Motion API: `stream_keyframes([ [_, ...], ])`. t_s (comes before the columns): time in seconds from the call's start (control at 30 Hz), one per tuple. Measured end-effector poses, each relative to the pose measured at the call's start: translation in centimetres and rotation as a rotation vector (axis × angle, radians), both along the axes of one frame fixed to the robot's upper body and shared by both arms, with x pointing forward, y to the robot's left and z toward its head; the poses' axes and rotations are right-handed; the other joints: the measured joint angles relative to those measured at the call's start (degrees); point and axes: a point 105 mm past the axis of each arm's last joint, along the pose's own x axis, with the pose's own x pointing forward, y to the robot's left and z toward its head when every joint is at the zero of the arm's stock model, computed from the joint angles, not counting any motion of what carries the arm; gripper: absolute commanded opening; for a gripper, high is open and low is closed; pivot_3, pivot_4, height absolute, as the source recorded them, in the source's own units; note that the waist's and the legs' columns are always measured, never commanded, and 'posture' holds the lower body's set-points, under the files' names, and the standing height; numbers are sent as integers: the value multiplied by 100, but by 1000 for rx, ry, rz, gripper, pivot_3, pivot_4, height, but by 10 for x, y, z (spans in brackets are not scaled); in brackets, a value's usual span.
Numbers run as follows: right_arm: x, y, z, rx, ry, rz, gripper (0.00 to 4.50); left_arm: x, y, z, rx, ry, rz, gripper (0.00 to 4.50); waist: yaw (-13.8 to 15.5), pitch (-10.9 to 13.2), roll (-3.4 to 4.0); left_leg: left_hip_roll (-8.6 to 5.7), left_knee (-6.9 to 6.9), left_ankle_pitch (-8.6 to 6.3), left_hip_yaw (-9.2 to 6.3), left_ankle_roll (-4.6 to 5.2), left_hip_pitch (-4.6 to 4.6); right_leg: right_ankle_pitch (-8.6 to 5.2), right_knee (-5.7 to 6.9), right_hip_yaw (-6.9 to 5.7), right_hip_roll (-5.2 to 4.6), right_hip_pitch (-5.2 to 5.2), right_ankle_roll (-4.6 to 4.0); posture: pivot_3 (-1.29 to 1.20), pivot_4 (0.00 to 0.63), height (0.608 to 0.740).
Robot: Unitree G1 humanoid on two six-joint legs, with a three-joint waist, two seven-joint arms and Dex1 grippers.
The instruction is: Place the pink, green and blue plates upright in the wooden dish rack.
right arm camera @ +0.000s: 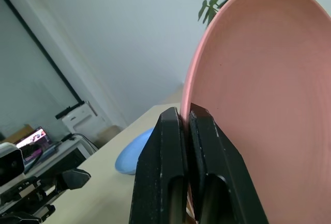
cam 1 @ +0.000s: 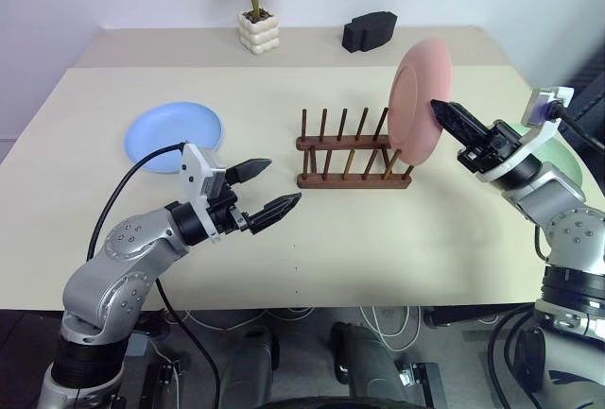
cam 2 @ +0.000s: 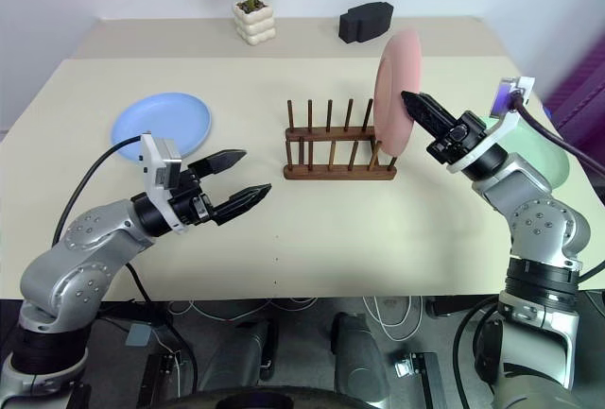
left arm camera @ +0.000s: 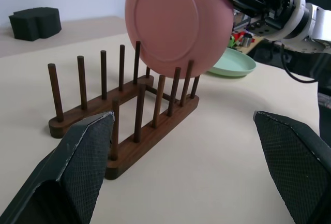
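While the right gripper pinches the rim of the round, matte pink plate, that plate stands on edge above the right end of the small dark brown wooden dish rack, its lower rim among the last upright pegs. The left gripper hangs with its fingers spread wide, holding nothing, near the rack's left end. The pale blue plate lies flat on the beige table, and the green plate lies to the right of the rack.
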Motion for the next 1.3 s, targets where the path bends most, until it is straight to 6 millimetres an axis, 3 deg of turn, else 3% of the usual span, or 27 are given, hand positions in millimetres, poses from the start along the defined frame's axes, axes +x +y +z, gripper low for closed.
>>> stream_keyframes([
  [0.03, 1, -1, -1, 3, 4, -2, 935, 0, 0, 0, -1, -1, 0, 4500, -1, 0, 0, 0, 0, 0, 0, 0, 0, 0, 0, 0, 0, 0, 0, 0, 150, 736],
  [0.23, 4, -5, -4, 2, 10, -29, 3884, 0, 0, 2, -7, -12, 1, 4500, -2, 0, 0, 0, 0, 0, 0, 0, 0, 0, 0, 0, 0, 0, 0, 0, 150, 736],
  [0.37, 12, -14, -2, -20, -16, -116, 3884, 1, 1, 1, -8, -9, 4, 4500, -4, 0, 0, -1, 0, 0, 1, 0, 0, 0, 0, 0, 0, 0, 0, 0, 150, 736],
  [0.53, 21, -37, 21, -47, -115, -278, 3884, 3, 2, 5, -17, -24, 18, 4500, 3, 0, 1, -1, 0, 0, 0, 0, -1, 0, -1, 0, 1, 0, 1, 0, 150, 736],
  [0.67, 17, -55, 41, -175, -192, -370, 3884, 9, 5, 17, -25, -64, 33, 4500, 9, 1, 1, -4, 1, 0, 1, 0, -2, -1, -3, 0, -1, 1, 2, 0, 150, 736],
  [0.77, 17, -74, 42, -309, -182, -460, 3884, 8, 2, 20, -19, -72, -7, 4500, 1, 1, 1, -4, 0, 0, 3, 0, -1, -1, -4, 0, -1, 1, 1, 0, 150, 736],
  [0.87, 21, -99, 22, -509, -103, -564, 3884, 3, -7, 18, -2, -68, -81, 4500, 6, 0, 0, -5, 0, 0, 4, 0, -1, -2, -5, 0, -1, 2, 0, 0, 150, 736],
  [0.97, 25, -116, -22, -704, 39, -595, 3884, -3, -20, 15, 2, -56, -166, 4500, -1, 0, 0, -4, 1, 0, 8, 0, 0, -2, -6, 3, -2, 3, -1, 0, 150, 736],
  [1.1, 23, -122, -79, -953, 170, -539, 3884, -10, -42, 16, -18, -44, -269, 4500, -25, 0, 6, -4, 0, 0, 13, 0, 4, -1, -5, 8, -1, 3, -1, 0, 150, 736],
  [1.3, 30, -136, -113, -1187, 229, -540, 3884, -11, -51, 19, -37, -48, -299, 4500, -24, -1, 10, -5, -1, 0, 15, 0, 7, -2, -3, 10, 0, 3, 0, 0, 150, 736],
])
